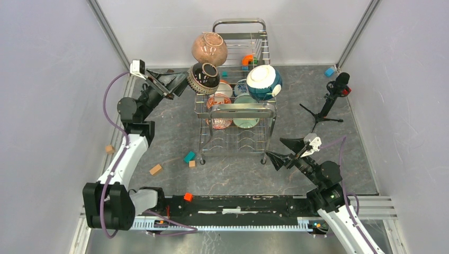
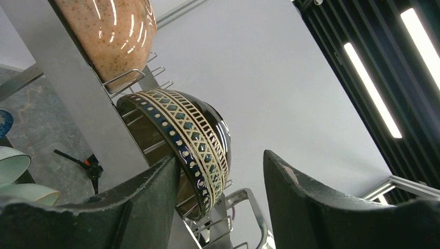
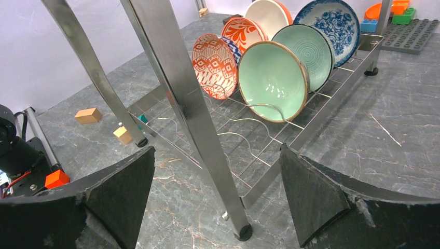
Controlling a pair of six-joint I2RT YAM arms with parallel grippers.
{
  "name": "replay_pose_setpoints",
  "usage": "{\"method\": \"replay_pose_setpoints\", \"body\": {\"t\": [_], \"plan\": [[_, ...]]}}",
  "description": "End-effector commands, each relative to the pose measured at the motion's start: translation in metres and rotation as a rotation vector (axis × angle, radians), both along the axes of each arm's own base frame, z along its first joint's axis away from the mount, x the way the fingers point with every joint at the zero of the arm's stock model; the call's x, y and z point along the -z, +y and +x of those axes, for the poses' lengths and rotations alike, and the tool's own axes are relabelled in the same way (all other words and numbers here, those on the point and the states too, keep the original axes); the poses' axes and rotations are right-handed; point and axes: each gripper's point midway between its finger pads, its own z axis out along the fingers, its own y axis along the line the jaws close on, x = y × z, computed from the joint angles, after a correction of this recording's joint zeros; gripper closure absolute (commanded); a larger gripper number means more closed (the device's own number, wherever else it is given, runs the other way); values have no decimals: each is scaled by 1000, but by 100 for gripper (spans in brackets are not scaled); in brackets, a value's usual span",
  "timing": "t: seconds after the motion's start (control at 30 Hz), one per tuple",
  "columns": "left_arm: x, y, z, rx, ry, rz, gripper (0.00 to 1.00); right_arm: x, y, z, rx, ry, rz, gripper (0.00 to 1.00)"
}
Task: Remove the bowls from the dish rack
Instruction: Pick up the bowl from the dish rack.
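Observation:
The chrome dish rack [image 1: 239, 110] stands mid-table. On its upper tier sit a pink-brown speckled bowl [image 1: 209, 48], a dark patterned bowl [image 1: 203, 78] and a teal-and-white bowl [image 1: 263, 82]. The lower tier holds a red-patterned bowl [image 3: 214, 65], a pale green bowl [image 3: 270, 80], a blue-patterned bowl [image 3: 332, 21] and others upright. My left gripper [image 1: 182, 83] is open at the dark bowl's [image 2: 192, 129] rim, which lies between the fingers, close to the left finger [image 2: 150, 197]. My right gripper [image 1: 275, 148] is open and empty, low by the rack's front right leg [image 3: 207, 135].
A small black tripod stand [image 1: 328, 100] is right of the rack. Loose blocks lie on the table: teal [image 1: 189, 156], tan [image 1: 155, 169], blue [image 1: 330, 71], orange [image 1: 187, 197]. A grey studded baseplate [image 3: 410, 36] lies behind the rack. Walls enclose three sides.

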Motion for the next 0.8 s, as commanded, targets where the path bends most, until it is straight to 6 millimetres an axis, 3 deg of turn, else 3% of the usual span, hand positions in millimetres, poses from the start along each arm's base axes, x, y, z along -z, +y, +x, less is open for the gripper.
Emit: {"method": "replay_pose_setpoints", "body": {"t": [0.0,0.33,0.77], "plan": [[-7,-5,-9,81,-23,-59,36,-3,0,2,9,-13,16,5],[-5,-11,-5,148,-13,-110,42,-2,0,3,9,-8,16,5],[-10,-21,-6,185,-38,-124,57,0,0,3,13,-6,12,5]]}}
